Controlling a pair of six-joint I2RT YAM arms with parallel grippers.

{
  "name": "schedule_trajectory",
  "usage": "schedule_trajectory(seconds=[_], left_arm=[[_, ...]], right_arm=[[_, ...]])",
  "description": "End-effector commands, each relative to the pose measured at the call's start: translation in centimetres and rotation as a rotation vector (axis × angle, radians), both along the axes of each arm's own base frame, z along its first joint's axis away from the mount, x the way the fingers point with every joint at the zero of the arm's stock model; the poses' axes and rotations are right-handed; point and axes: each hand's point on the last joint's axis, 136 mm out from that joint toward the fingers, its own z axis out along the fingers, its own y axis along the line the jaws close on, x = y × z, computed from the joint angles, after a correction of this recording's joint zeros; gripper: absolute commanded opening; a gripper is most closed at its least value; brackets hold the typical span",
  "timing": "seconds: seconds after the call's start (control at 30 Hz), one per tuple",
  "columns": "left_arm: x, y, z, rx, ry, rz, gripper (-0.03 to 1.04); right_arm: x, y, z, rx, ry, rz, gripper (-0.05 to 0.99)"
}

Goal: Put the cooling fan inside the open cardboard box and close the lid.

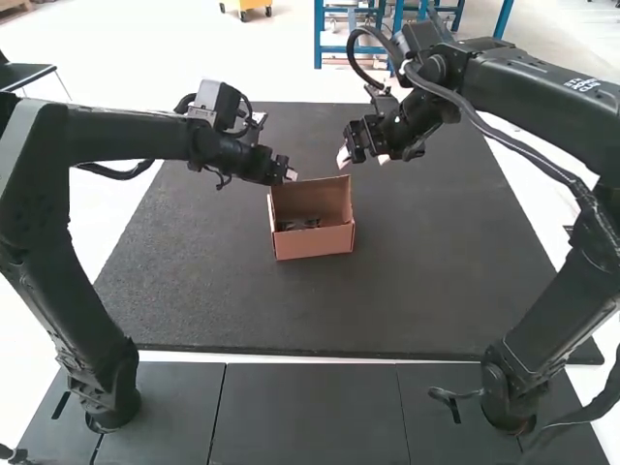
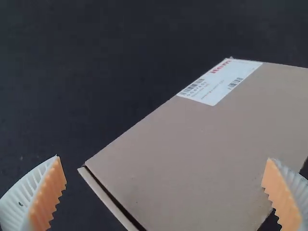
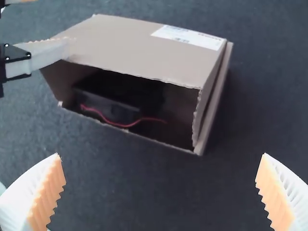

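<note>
A brown cardboard box stands in the middle of the black mat, its lid raised and leaning over the opening. Inside lies the black cooling fan with a red wire. My left gripper is open at the lid's upper left corner, and the lid's outer face spreads below its fingers. One of its white fingers touches the lid's edge. My right gripper hangs open above and behind the box's right side, holding nothing. From there the box shows with its opening toward the right gripper.
The black mat has free room on every side of the box. White floor surrounds the mat. Both arm bases stand on dark plates at the near edge.
</note>
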Motion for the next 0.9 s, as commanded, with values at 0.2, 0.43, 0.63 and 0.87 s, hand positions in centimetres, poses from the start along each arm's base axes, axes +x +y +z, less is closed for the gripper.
schedule_trajectory(seconds=[0.2,0.43,0.63,0.87], left_arm=[[-0.9,-0.1,-1.3,0.020,0.060,-0.017,0.96],[-3.3,0.5,-3.6,0.068,0.156,-0.049,0.96],[-3.3,0.5,-4.8,0.063,0.152,-0.048,0.96],[-3.1,0.0,-7.0,0.065,0.159,-0.052,0.96]], right_arm=[[-0.2,0.5,1.6,0.029,-0.033,0.006,0.90],[0.2,0.7,2.0,0.037,-0.047,0.006,0.90],[0.1,0.7,2.0,0.038,-0.046,0.007,0.90],[0.1,0.8,2.0,0.043,-0.043,0.003,0.90]])
